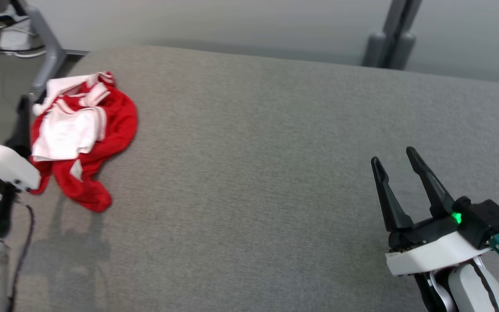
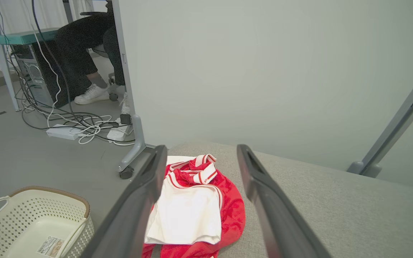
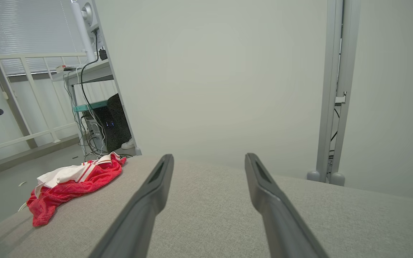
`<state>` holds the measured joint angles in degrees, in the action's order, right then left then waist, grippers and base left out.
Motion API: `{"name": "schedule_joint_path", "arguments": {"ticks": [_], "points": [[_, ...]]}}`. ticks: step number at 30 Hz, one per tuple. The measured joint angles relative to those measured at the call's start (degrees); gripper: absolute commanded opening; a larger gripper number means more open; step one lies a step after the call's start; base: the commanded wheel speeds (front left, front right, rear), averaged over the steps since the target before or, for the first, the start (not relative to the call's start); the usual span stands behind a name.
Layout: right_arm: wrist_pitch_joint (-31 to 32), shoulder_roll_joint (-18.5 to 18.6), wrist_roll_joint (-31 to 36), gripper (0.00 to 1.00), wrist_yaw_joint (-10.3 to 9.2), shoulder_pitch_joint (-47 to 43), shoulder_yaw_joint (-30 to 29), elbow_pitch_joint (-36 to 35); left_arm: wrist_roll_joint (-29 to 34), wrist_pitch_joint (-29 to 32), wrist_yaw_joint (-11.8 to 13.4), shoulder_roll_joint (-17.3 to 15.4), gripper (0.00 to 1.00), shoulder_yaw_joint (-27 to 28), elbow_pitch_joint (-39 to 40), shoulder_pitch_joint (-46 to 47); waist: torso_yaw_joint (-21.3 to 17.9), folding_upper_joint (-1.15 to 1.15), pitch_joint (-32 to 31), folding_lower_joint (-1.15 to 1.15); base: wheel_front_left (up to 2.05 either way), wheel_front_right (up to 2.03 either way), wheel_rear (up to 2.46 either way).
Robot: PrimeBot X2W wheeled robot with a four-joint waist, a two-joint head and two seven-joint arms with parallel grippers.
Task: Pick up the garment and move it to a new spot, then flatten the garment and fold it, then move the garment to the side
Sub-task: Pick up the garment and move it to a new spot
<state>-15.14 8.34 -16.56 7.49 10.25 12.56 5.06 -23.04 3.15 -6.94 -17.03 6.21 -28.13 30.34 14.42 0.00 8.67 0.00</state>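
A crumpled red and white garment (image 1: pixel 80 134) lies at the far left of the grey padded table (image 1: pixel 275 173), close to its left edge. My left gripper (image 1: pixel 4 113) stands open just left of the garment, near the table's edge. In the left wrist view the garment (image 2: pixel 195 208) shows between and below the open left gripper (image 2: pixel 200 153), which is apart from it. My right gripper (image 1: pixel 391 158) is open over the table's right front, far from the garment. The right wrist view has the garment (image 3: pixel 74 182) at the far left, beyond the open right gripper (image 3: pixel 209 160).
A white perforated basket (image 2: pixel 31 222) stands on the floor left of the table. Cables, a power strip (image 2: pixel 61 132) and a person's legs and shoe (image 2: pixel 91 94) are under a desk behind. A partition wall with metal feet (image 1: pixel 390 47) rises behind the table.
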Motion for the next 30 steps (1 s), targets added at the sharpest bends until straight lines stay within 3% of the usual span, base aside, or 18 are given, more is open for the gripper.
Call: {"name": "schedule_joint_path", "arguments": {"ticks": [2, 8, 14, 18, 23, 24, 25, 26, 27, 29, 30], "points": [[0.0, 0.8, 0.1, 1.0, 0.0, 1.6, 0.7, -0.8, -1.5, 2.6, -0.1, -3.3, 1.0, 0.5, -5.7, 4.5, -2.3, 0.0, 2.1, 0.0, 0.0, 0.0, 0.0], [0.0, 1.8, -0.1, 1.0, 0.0, 5.1, 2.5, -1.7, -4.5, 7.0, -0.3, -9.3, 1.0, 1.3, -17.9, 12.4, -6.9, 0.0, 7.2, 0.0, 0.0, 0.0, 0.0], [0.0, 1.8, 0.0, 1.0, 0.0, 6.7, 2.8, -2.5, -5.4, 10.3, -0.4, -12.5, 1.0, 1.5, -27.8, 15.6, -10.6, 0.0, 11.1, 0.0, 0.0, 0.0, 0.0], [0.0, 1.7, 0.1, 1.0, 0.0, 7.2, 2.6, -2.7, -5.2, 10.7, 1.2, -14.5, 1.0, 1.7, -33.9, 17.1, -13.2, 0.0, 13.6, 0.0, 0.0, 0.0, 0.0], [0.0, 1.6, 0.4, 1.0, 0.0, 7.2, 2.2, -2.7, -5.3, 12.2, 1.5, -14.5, 1.0, 1.3, -39.8, 17.2, -15.2, 0.0, 15.3, 0.0, 0.0, 0.0, 0.0], [0.0, 1.6, 0.4, 1.0, 0.0, 7.2, 2.1, -2.7, -5.4, 12.5, 1.4, -14.5, 0.93, 1.3, -40.6, 17.2, -15.3, 0.0, 15.4, 0.0, 0.0, 0.0, 0.0], [0.0, 1.5, 0.5, 1.0, 0.0, 7.2, 2.1, -2.7, -5.5, 12.6, 1.3, -14.5, 0.71, 1.2, -41.3, 17.3, -15.4, 0.0, 15.4, 0.0, 0.0, 0.0, 0.0], [0.0, 1.5, 0.5, 1.0, 0.0, 7.2, 2.0, -2.7, -5.7, 12.8, 1.1, -14.5, 0.71, 1.2, -41.6, 17.5, -15.3, 0.0, 15.4, 0.0, 0.0, 0.0, 0.0], [0.0, 1.5, 0.5, 1.0, 0.0, 7.2, 1.8, -2.7, -5.7, 12.8, 0.9, -14.6, 0.6, 1.0, -41.9, 17.8, -15.2, 0.0, 15.5, 0.0, 0.0, 0.0, 0.0], [0.0, 1.5, 0.7, 1.0, 0.0, 7.2, 1.6, -2.7, -5.8, 11.8, 0.6, -14.5, 0.0, 0.7, -42.2, 18.2, -15.0, 0.0, 15.5, 0.0, 0.0, 0.0, 0.0], [0.0, 1.5, 0.9, 1.0, 0.0, 7.2, 1.6, -2.7, -5.8, 11.3, 0.4, -14.5, 0.0, 0.5, -42.3, 18.3, -14.8, 0.0, 15.5, 0.0, 0.0, 0.0, 0.0]]}}
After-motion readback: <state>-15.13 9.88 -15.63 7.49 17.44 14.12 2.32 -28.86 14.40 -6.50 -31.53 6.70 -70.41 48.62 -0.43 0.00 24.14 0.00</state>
